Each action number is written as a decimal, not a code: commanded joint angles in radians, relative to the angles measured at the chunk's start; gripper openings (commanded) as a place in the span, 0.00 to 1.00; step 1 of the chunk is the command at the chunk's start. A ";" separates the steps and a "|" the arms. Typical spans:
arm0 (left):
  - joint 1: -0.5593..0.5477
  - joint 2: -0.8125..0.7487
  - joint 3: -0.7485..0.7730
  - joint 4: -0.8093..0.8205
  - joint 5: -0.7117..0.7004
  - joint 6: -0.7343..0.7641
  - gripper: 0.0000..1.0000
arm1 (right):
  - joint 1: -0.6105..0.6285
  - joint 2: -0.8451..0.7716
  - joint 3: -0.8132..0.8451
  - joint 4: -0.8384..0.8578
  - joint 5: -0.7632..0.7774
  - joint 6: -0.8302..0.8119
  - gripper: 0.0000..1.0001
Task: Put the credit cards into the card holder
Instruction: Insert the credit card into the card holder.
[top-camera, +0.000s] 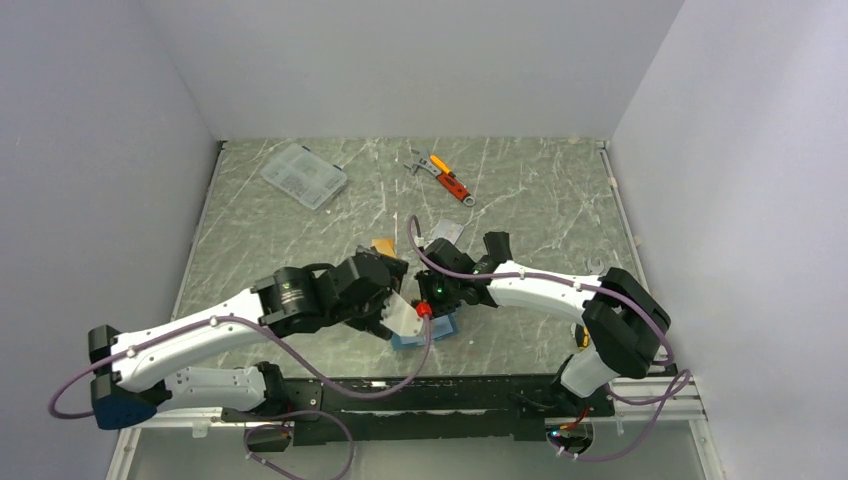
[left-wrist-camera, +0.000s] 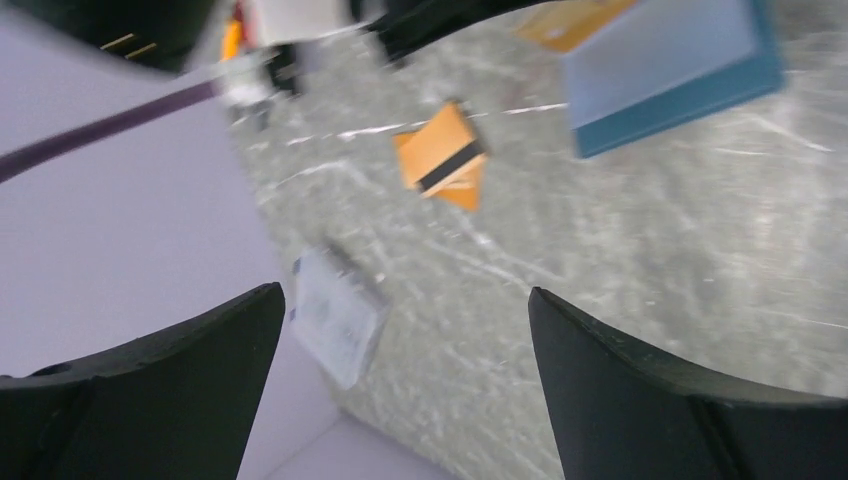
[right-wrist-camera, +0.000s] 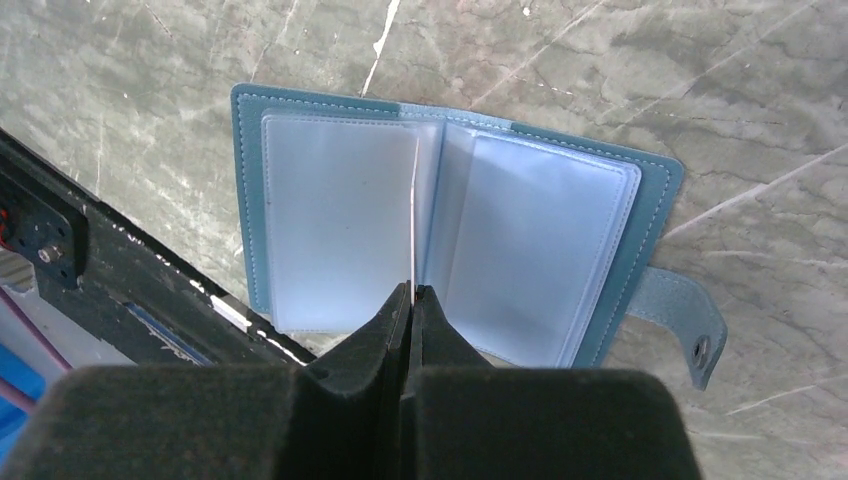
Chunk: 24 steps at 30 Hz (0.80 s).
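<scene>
The card holder lies open near the table's front edge, teal-blue with pale blue sleeves; it also shows as the card holder and the card holder. My right gripper is shut on one thin gold card and holds it edge-on near the fold; from above, the right gripper hangs over the holder. My left gripper is open and empty, and the left gripper is just left of the holder. Orange-gold credit cards with a dark stripe lie on the table, as does a silver-grey card. The left wrist view is blurred.
A clear plastic organiser box sits at the back left. An orange-handled wrench lies at the back middle. The black front rail runs close beside the holder. Both arms crowd the near middle of the table.
</scene>
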 joint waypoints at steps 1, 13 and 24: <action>0.000 -0.004 0.086 -0.047 -0.173 -0.016 0.99 | 0.012 -0.023 0.037 -0.001 0.026 -0.004 0.00; -0.063 -0.317 -0.086 0.073 0.276 -0.068 0.99 | 0.078 0.020 0.033 0.017 0.066 -0.013 0.00; -0.063 -0.379 -0.557 0.471 0.359 0.173 0.64 | 0.111 0.059 0.033 0.012 0.111 -0.018 0.00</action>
